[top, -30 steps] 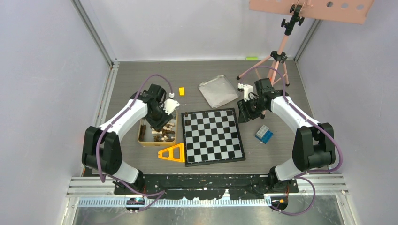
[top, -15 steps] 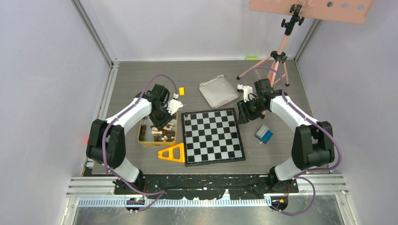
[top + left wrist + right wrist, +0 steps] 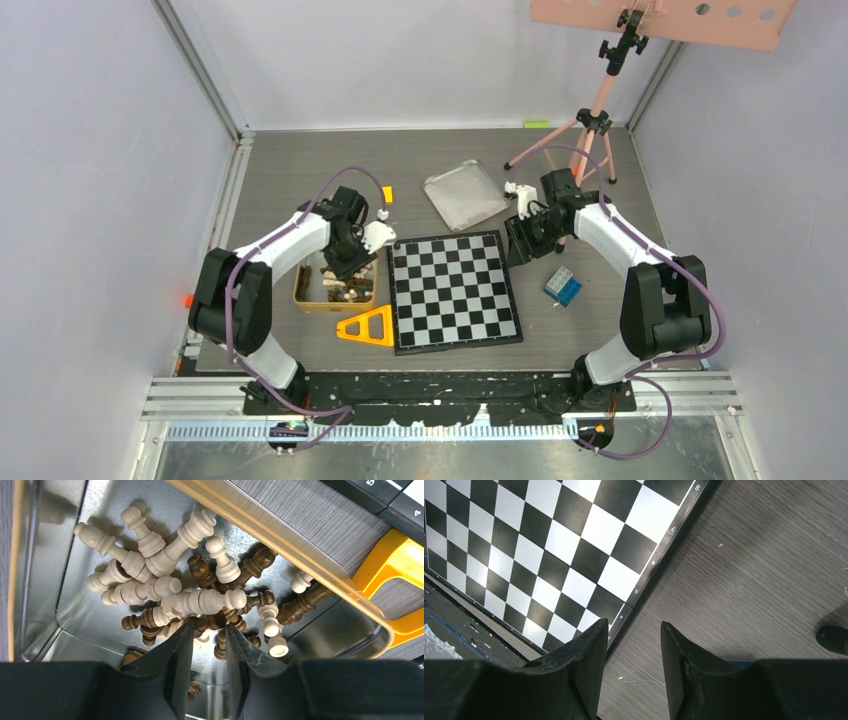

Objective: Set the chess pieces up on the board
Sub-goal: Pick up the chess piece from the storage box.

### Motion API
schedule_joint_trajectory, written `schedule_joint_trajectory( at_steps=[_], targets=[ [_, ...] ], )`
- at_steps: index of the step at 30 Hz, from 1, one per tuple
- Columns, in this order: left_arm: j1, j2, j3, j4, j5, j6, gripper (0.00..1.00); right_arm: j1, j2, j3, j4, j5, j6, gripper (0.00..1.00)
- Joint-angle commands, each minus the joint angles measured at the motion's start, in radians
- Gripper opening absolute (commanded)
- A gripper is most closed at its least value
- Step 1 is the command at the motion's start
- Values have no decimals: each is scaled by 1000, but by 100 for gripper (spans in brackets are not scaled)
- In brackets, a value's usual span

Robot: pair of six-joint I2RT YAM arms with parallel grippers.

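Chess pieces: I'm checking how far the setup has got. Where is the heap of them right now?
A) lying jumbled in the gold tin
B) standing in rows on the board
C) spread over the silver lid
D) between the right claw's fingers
A: the left wrist view shows the chess pieces, pale and dark, lying in a jumble on the floor of the gold tin, with the left claw reaching in among them.
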Motion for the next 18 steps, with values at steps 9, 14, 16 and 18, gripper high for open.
schedule_joint_trajectory(
  at_steps=[9,14,16,18],
  targets=[
    [-27,39,-7,55,-10,31,31,-2,7,28,-5,-22,-12,49],
    [-34,43,-24,70,-32,31,26,-2,10,28,-7,-23,-14,49],
    [-34,37,-29,80,-41,34,24,-2,12,28,-7,-24,-16,49],
    [-34,27,-31,89,-46,30,21,-2,15,28,-8,-25,-16,49]
  ],
)
